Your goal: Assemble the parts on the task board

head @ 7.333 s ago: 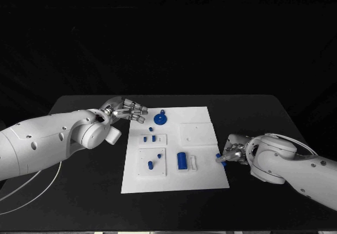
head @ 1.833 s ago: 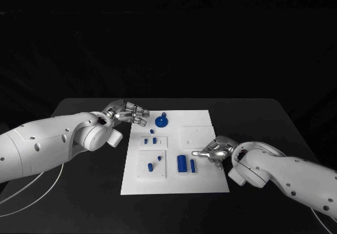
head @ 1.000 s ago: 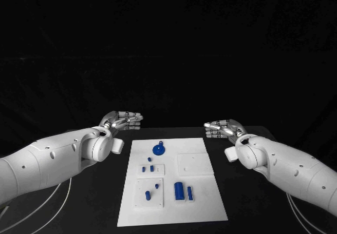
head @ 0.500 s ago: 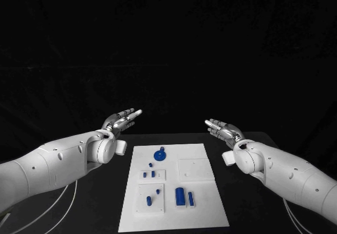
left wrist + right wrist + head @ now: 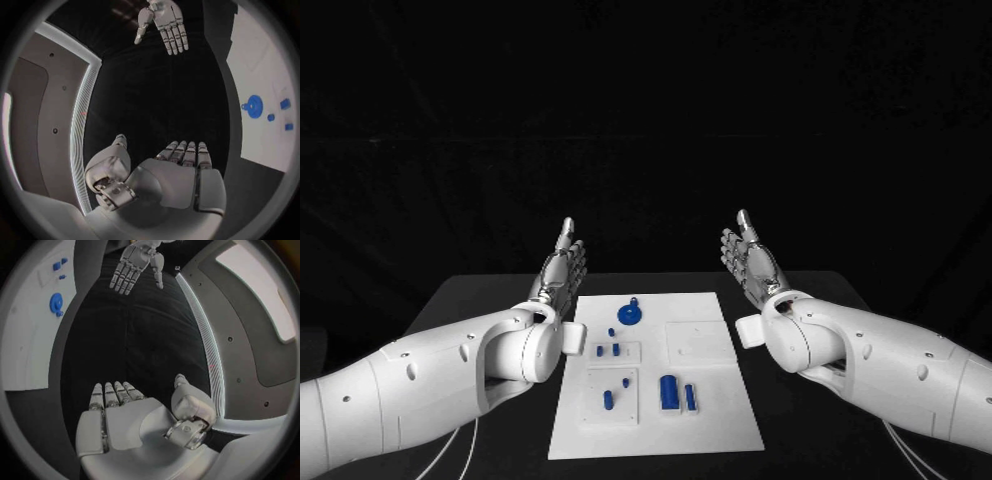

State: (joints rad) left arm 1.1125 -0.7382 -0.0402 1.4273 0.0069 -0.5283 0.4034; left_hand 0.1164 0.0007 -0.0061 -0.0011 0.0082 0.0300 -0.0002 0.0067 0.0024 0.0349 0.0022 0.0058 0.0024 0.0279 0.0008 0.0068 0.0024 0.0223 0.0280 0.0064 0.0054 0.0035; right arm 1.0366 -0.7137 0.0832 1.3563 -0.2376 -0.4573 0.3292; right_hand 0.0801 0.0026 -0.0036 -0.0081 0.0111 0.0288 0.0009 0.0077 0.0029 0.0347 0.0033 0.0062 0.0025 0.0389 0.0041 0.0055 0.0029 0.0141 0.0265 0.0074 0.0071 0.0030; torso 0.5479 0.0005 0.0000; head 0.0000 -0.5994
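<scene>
While flat silver hands rise empty, left hand [image 5: 563, 268] and right hand [image 5: 751, 263] flank the white task board [image 5: 718, 400].

Head cam looks down from above onto task board [image 5: 661, 375]. Each wrist cam sits behind its own palm, facing the opposite hand; all share the board.
</scene>
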